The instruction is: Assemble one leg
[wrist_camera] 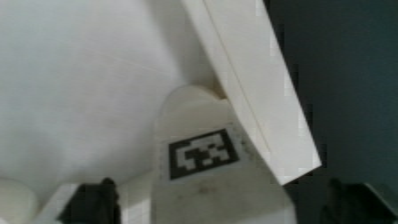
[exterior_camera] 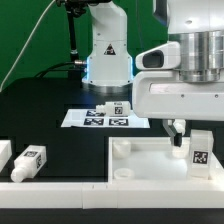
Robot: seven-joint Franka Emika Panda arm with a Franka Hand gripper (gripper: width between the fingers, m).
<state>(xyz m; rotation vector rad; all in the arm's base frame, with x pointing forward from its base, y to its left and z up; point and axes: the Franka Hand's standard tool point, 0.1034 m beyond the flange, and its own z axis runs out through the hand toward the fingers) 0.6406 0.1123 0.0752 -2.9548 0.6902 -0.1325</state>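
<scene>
A leg [exterior_camera: 200,152], a stubby white peg with a square tag, stands in the large white tray-like piece [exterior_camera: 150,165] near its right side in the exterior view. My gripper [exterior_camera: 186,138] hangs right over it. In the wrist view the leg [wrist_camera: 210,150] lies between the two dark fingertips [wrist_camera: 98,200], next to the tray's raised rim [wrist_camera: 249,90]. There is a gap on each side of the leg, so my gripper [wrist_camera: 217,202] is open around it and not touching it.
Two more tagged legs [exterior_camera: 28,162] [exterior_camera: 4,155] lie at the exterior view's left, by a white front ledge [exterior_camera: 50,190]. The marker board [exterior_camera: 105,118] lies in front of the robot base [exterior_camera: 107,55]. The tray has a corner hole [exterior_camera: 122,148].
</scene>
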